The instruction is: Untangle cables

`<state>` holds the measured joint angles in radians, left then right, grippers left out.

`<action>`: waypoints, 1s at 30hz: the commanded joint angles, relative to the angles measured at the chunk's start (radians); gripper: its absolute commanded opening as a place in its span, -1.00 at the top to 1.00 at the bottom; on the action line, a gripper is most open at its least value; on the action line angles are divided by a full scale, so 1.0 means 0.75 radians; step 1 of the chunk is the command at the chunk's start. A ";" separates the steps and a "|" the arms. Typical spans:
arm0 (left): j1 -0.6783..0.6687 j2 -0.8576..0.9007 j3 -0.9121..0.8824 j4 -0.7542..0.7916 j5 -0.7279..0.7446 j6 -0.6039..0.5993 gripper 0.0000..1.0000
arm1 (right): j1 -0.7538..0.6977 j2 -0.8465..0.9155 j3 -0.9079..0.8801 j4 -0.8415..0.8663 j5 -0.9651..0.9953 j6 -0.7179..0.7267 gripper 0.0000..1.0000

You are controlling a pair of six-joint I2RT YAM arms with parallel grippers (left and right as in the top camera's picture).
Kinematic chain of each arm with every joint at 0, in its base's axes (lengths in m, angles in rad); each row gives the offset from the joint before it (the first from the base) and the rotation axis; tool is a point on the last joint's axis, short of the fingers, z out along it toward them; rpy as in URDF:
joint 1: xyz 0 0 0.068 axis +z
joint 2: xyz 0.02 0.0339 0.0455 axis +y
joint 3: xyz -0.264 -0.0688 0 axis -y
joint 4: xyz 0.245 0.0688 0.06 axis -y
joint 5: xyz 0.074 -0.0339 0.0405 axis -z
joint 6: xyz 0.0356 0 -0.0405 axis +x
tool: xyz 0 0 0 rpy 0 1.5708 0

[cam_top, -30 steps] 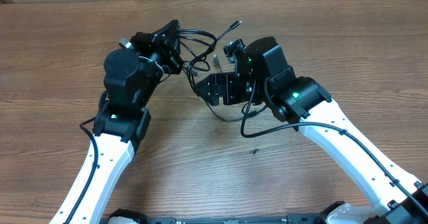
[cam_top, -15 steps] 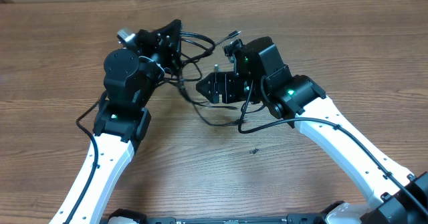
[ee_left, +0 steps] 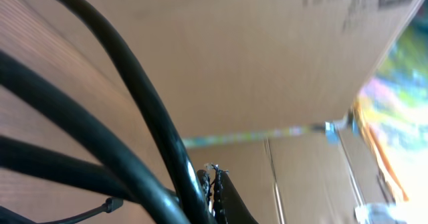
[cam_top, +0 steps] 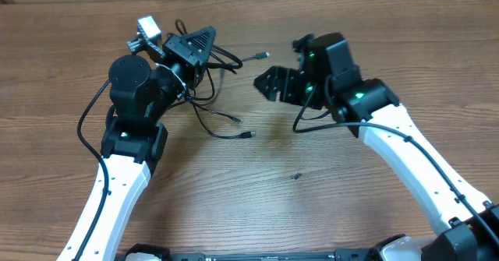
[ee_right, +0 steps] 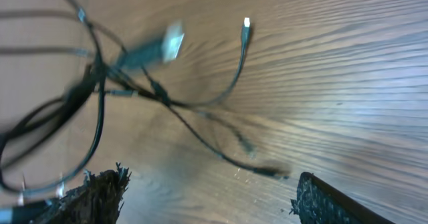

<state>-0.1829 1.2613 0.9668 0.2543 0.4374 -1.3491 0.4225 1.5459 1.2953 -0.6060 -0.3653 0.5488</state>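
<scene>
Wood-grain table (cam_top: 234, 206) fills the overhead view, its near edge cut off by the frame along with the bases of both white arms. Cardboard wall (ee_left: 267, 50) takes up most of the left wrist view, tilted and blurred, with print on it too soft to read. Of the two arms, the left arm (cam_top: 117, 183) reaches in toward the middle of the table from the left and the right arm (cam_top: 413, 152) from the right. The left gripper (cam_top: 199, 52) is closed on the cables (cam_top: 221, 60), though its black body hides the fingertips from above; its own camera shows only one dark fingertip (ee_left: 221, 197) at the bottom edge, with strands (ee_left: 147, 117) so close that they look thick and run out of frame. The right gripper (cam_top: 265, 83) stands well apart from the bundle, its jaws spread with nothing between them; the two fingers show only as dark tips at the bottom corners of its view (ee_right: 207, 200). From the clamped bunch, loose strands trail over the table toward the middle (ee_right: 160, 93), crossing one another in a knot hard to trace. One small plug (cam_top: 248, 135) lies on the wood nearest the front; another (cam_top: 264, 55) points toward the right gripper. A pale connector (ee_right: 172, 43) is smeared by blur.
</scene>
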 commanded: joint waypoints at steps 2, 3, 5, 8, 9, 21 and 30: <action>0.009 -0.007 0.014 0.018 0.215 0.076 0.91 | -0.036 0.002 0.024 0.013 -0.002 0.052 -0.64; 0.009 -0.007 0.014 0.018 0.225 0.067 0.92 | -0.041 0.002 0.024 0.015 -0.002 0.052 -0.64; 0.009 -0.007 0.014 0.017 0.273 0.029 0.92 | -0.051 0.002 0.024 0.023 -0.002 0.053 -0.64; 0.008 -0.007 0.014 0.019 0.319 -0.001 0.92 | -0.052 0.002 0.024 0.038 0.010 0.052 -0.64; 0.008 -0.007 0.014 0.021 0.337 -0.009 0.92 | -0.052 0.002 0.024 0.044 0.015 0.052 -0.64; 0.007 -0.007 0.014 0.065 0.586 0.037 0.92 | -0.051 0.002 0.024 0.188 -0.052 0.066 -0.64; 0.007 -0.006 0.014 0.025 0.451 0.017 0.91 | 0.044 0.002 0.023 0.250 -0.307 -0.051 -0.64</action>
<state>-0.1814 1.2613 0.9668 0.2653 0.8131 -1.3499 0.4099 1.5471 1.2953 -0.4076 -0.5270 0.5701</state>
